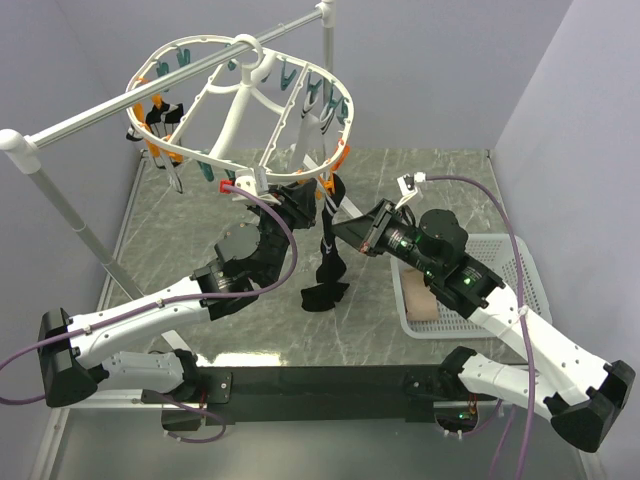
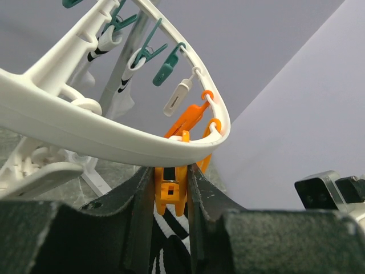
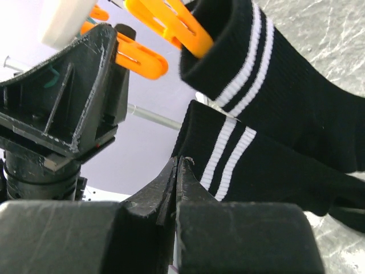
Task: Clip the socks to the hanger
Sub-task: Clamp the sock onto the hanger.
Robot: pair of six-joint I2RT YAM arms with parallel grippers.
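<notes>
L gripper (image 2: 171, 177) clamped on orange clip (image 2: 171, 194) just under hanger rim (image 2: 114, 147). R gripper (image 3: 177, 164) shut tight, tips at cuff of lower black sock (image 3: 262, 168), poss. pinching it, can't tell. Upper sock (image 3: 274, 80) held in another clip (image 3: 171, 23). Socks dangle off hanger's near edge btw both grippers, basket (image 1: 525, 262) to the right.

Socks (image 1: 328, 250) under hanger (image 1: 240, 110), basket (image 1: 524, 262) rightward
</notes>
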